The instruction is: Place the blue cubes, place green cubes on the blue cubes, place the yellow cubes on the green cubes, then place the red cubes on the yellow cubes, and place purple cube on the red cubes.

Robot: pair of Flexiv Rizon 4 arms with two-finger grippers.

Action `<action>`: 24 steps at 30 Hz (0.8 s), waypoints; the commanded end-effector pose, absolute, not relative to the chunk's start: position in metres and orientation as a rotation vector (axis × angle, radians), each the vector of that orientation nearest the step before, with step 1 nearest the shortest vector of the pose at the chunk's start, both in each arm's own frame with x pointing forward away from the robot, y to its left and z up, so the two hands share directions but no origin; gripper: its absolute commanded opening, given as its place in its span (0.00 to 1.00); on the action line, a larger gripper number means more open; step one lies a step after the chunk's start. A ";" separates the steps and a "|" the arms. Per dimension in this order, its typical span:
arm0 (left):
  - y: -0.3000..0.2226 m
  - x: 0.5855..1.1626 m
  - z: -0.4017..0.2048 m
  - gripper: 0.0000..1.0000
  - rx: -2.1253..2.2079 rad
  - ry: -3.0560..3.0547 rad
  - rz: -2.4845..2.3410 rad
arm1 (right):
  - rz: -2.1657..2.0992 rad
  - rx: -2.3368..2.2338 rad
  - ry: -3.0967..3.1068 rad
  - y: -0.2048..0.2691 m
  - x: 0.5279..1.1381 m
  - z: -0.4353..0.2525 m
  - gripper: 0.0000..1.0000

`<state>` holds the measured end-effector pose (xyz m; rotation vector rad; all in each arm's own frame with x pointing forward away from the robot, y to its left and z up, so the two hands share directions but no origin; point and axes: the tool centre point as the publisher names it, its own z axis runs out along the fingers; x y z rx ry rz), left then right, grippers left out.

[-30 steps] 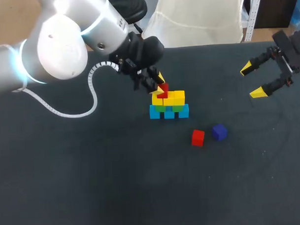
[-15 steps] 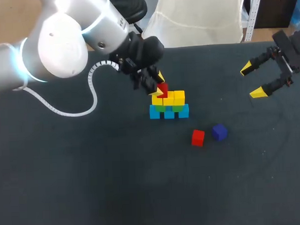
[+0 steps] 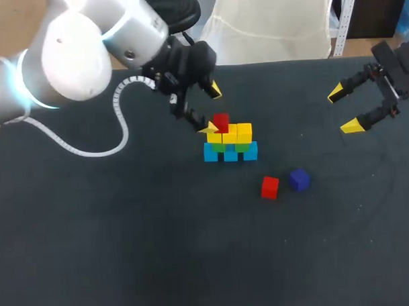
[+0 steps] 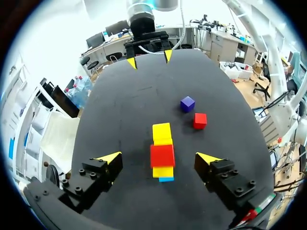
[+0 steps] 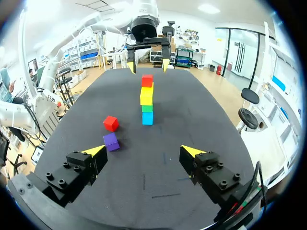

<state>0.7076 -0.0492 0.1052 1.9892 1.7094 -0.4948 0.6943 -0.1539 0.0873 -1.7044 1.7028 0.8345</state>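
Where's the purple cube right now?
Head view: the purple cube lies on the table just right of the loose red cube, apart from the stack.

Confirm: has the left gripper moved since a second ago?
Yes. The left gripper has opened its jaws and drawn slightly back from the stack, leftward in the head view, leaving the red cube on it.

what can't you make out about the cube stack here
- Green cubes: in the head view, only a sliver shows under the yellow cubes; in the left wrist view they are fully covered from above.
- Row lengths: the right wrist view is end-on, so the front cubes hide those behind.
- Leftmost yellow cube: in the head view, it is partly behind one of the left fingers.
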 end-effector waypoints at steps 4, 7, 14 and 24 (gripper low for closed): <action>-0.004 0.684 0.103 1.00 1.906 1.736 -0.506 | 0.836 -1.705 1.701 -0.154 0.695 0.087 1.00; 0.009 0.680 0.099 1.00 1.893 1.761 -0.516 | 0.836 -1.705 1.701 -0.154 0.695 0.087 1.00; 0.032 0.671 0.090 1.00 1.839 1.799 -0.537 | 0.836 -1.705 1.701 -0.154 0.695 0.087 1.00; 0.051 0.667 0.091 1.00 1.801 1.827 -0.518 | 0.836 -1.705 1.701 -0.154 0.695 0.087 1.00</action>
